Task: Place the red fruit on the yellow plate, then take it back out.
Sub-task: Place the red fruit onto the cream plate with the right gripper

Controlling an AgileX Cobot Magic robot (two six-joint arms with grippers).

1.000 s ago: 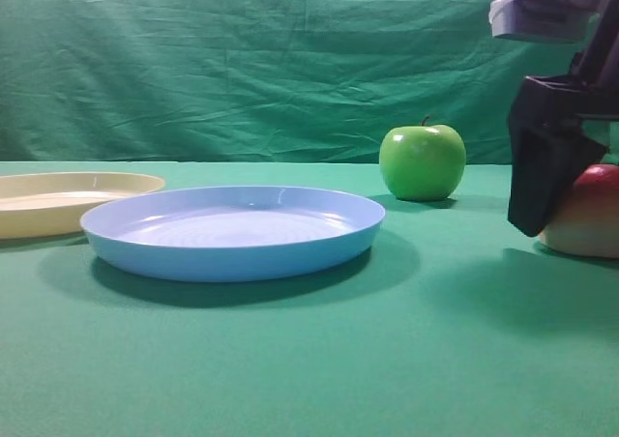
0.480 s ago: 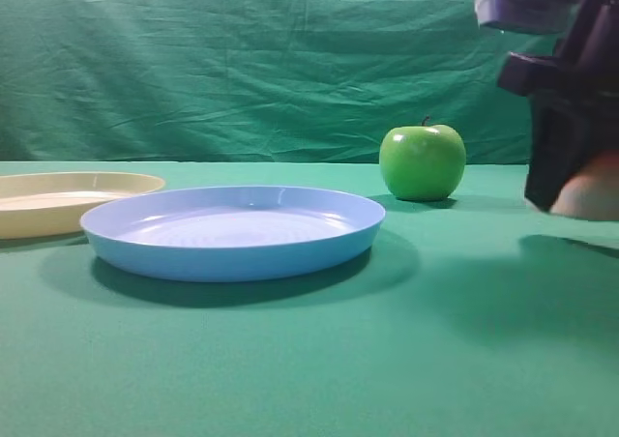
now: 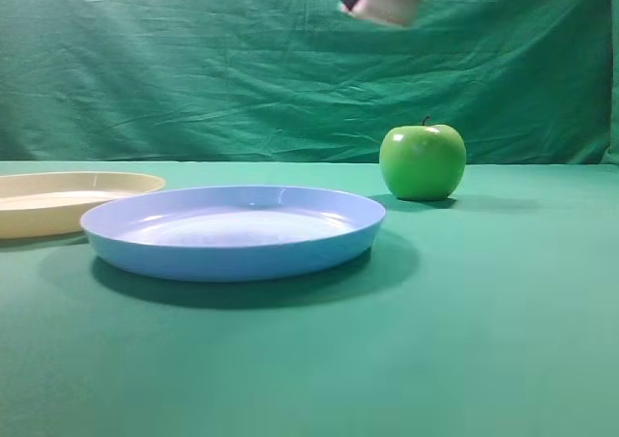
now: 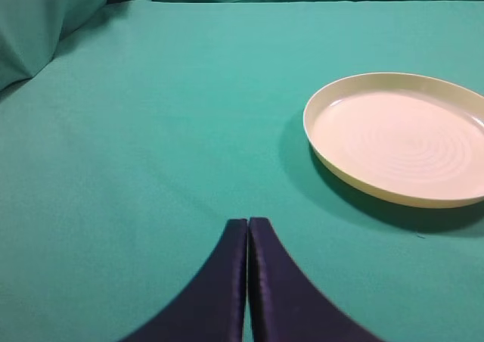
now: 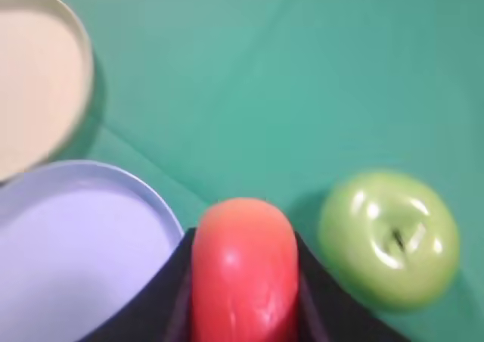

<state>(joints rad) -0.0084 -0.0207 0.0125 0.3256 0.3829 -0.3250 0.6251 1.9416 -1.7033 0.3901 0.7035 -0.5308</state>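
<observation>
Red fruit aloft, pinched in right gripper.
Yellow plate far off toward upper left of wrist view, beyond blue plate; green apple lower right. Left gripper pressed together, empty, nearer the plate.

My high exterior camera sat low, near table level, facing the green backdrop across the blue plate. My left wrist camera looked forward and down over the yellow plate. My right wrist camera looked steeply down. All three views shared the yellow plate.
</observation>
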